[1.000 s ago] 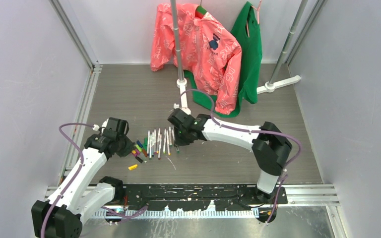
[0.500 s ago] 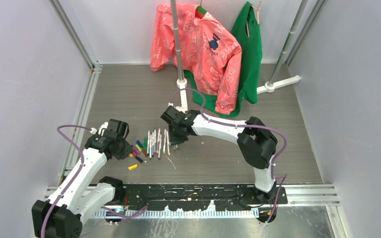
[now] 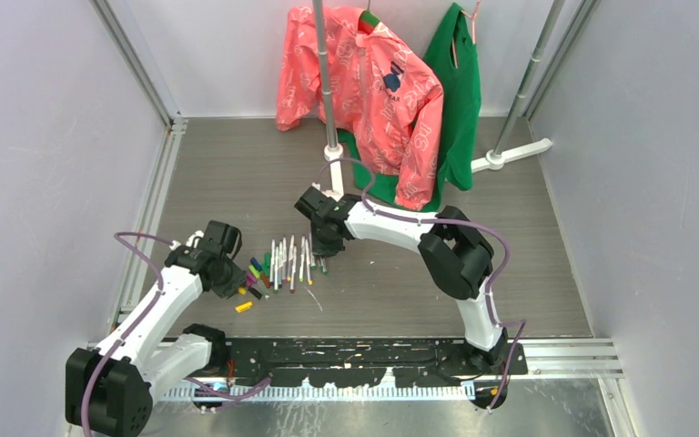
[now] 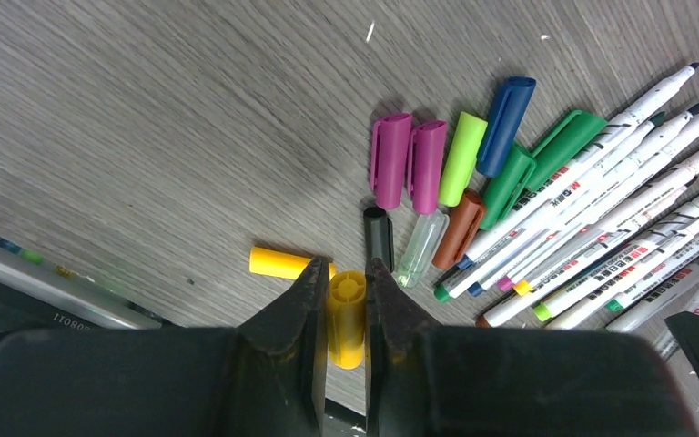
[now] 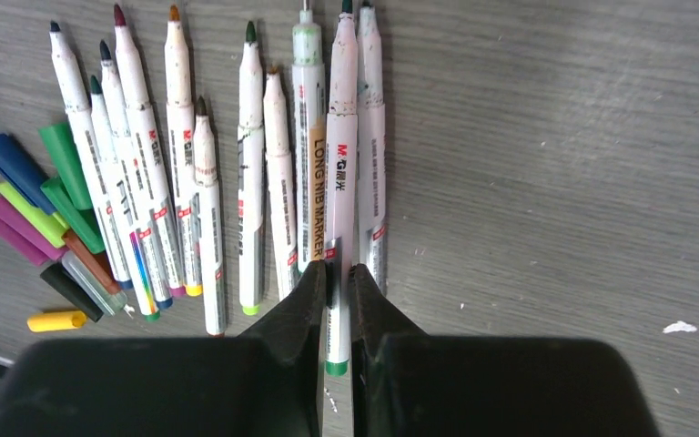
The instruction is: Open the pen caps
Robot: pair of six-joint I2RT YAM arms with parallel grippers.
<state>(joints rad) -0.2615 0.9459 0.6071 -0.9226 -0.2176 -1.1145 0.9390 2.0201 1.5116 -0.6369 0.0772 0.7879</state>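
A grey wood-grain table (image 3: pixel 237 173) lies between pale walls (image 3: pixel 45 137). At its far end a pink jacket (image 3: pixel 364 86) with white print hangs beside a green garment (image 3: pixel 462 100), the 2 touching and both reaching down to the table. A grey pole (image 3: pixel 325 82) rises in front of the jacket from a white foot (image 3: pixel 334 157). A 2nd pole (image 3: pixel 521 96) slants at the right. A black plate (image 3: pixel 364 353) runs along the near edge.

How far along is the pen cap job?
Nearly finished, it seems. Done: the pens in the row show bare tips, and loose pen caps lie heaped beside them. In hand: the left gripper is shut on a yellow cap; the right gripper is shut on a green-ended pen, its tip bare too. Left: I see no capped pen, so probably only setting these down.
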